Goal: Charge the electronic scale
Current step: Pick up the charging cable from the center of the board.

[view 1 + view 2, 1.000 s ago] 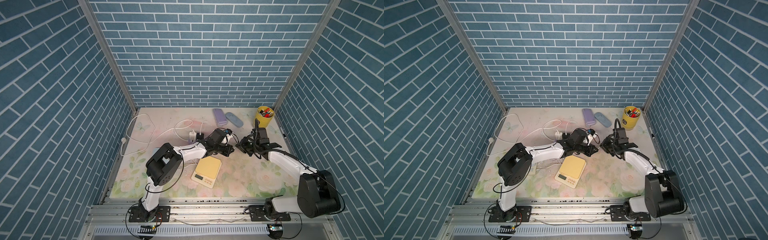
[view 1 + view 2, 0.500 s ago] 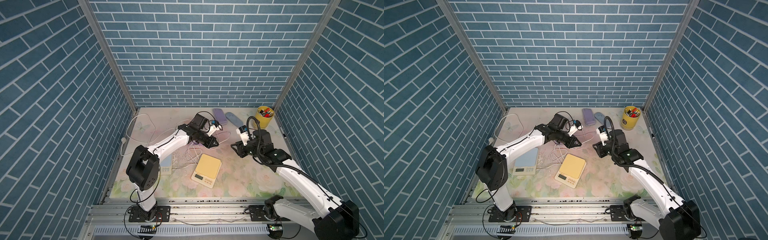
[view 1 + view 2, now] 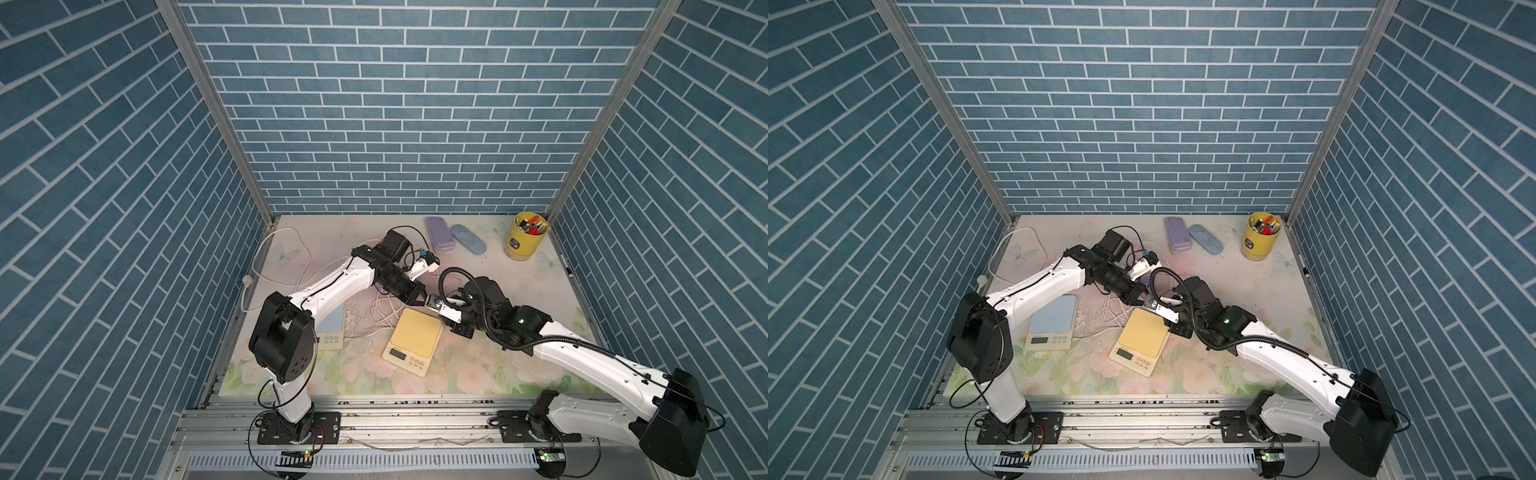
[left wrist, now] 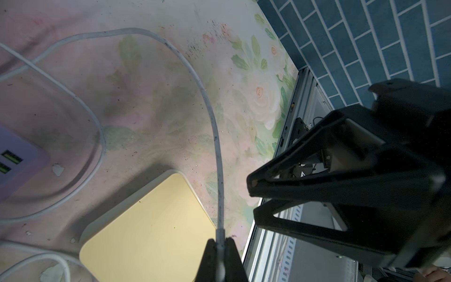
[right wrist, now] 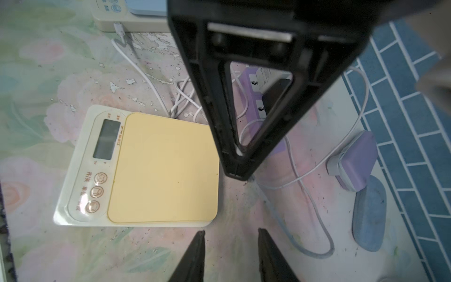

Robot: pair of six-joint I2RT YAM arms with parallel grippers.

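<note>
Left gripper is clenched on the thin white cable, right gripper has jaws apart and empty, both just beside the far corner of the yellow scale mid-table; cable looks light and floppy, so grab near its plug, and the scale will probably slide if pushed.

Top views bright and sharp; left wrist view dim, left pincer blurred.

Both top views from high at the front, down over the table; both wrist views close above the yellow scale.
</note>
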